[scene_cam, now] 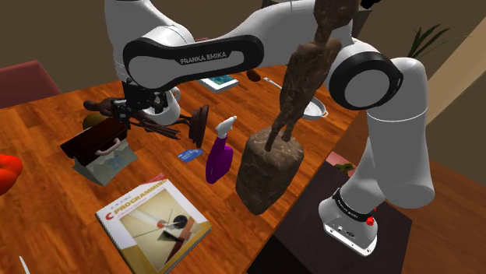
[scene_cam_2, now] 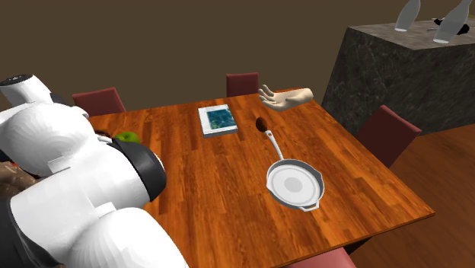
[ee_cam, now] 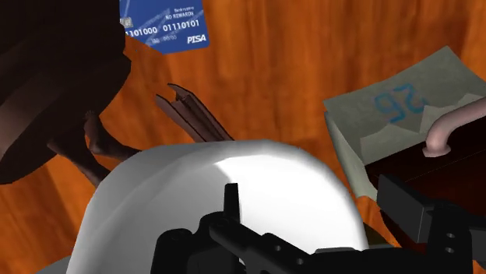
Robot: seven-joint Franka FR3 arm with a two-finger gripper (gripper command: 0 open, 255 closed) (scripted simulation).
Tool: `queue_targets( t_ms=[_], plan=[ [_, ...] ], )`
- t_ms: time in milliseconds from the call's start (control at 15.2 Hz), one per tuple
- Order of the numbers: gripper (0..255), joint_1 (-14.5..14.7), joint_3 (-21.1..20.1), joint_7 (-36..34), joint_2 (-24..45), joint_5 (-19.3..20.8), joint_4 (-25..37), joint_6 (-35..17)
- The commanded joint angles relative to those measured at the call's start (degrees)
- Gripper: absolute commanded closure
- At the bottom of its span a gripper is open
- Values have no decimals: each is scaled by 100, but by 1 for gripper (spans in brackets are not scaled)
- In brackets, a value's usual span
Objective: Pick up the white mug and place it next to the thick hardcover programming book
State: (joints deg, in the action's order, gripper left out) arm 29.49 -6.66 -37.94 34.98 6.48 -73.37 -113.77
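My claw [scene_cam: 139, 109] hangs over the wooden table [scene_cam: 47, 132], toward the shoulder view's left. I cannot tell whether it is apart or clamped, because in the wrist view its black parts overlap the white mug [ee_cam: 272, 179]. The mug sits right up against the claw with the tabletop well below it, so I judge it is off the wood and being carried, though the contact itself is hidden. Below it lies a blue card [ee_cam: 163, 23] reading "PISA" and "01110101". Near the card is a grey-green box [ee_cam: 389, 109] with a pink handle and a blue "26". The arm [scene_cam: 202, 56] is lettered "FRANKA EMIKA". The book [scene_cam: 152, 224] lies flat, cover up, near the table's edge, "PROGRAMMING" legible, well apart from the mug. Bare wood beside it leaves room to set the mug down. A purple spray bottle [scene_cam: 218, 159] stands near that path, so I would keep height
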Motion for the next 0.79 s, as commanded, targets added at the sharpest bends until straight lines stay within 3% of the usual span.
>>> queue_targets(
  t_ms=[0, 198, 726],
  plan=[
    [0, -73, -18, 159, 224, -76, 177, 326],
    [0, -60, -32, 175, 122, -92, 547, 796],
    [0, -60, -33, 175, 122, -91, 547, 796]
  ],
)
